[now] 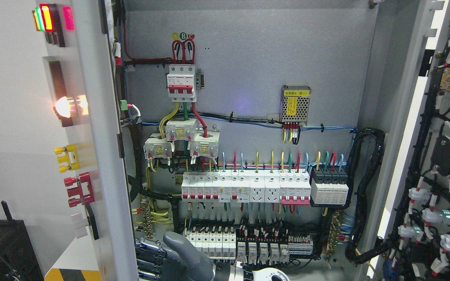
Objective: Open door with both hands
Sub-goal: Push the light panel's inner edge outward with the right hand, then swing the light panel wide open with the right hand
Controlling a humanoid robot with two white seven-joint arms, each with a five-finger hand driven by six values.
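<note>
**Cabinet's wide open, one hand at the left door's edge**

White wall (10,156) fills the space left of the electrical cabinet (248,58), and both of its doors are swung out. Left door (92,136) sits edge-on just left of the cabinet's opening, showing a lit indicator lamp (64,106) plus yellow and red handles below it. Right door (440,156) hangs open off the cabinet's right side, its inner face covered in black wiring and white connectors.

Inside the cabinet: a red-handled main breaker (181,82) up top, and a long row of breakers (244,188) lower down.

One robot hand (182,253) pokes up at the cabinet's bottom edge — grey thumb raised, dark fingers (150,255) loosely spread, holding nothing. Can't tell which arm it belongs to.
</note>
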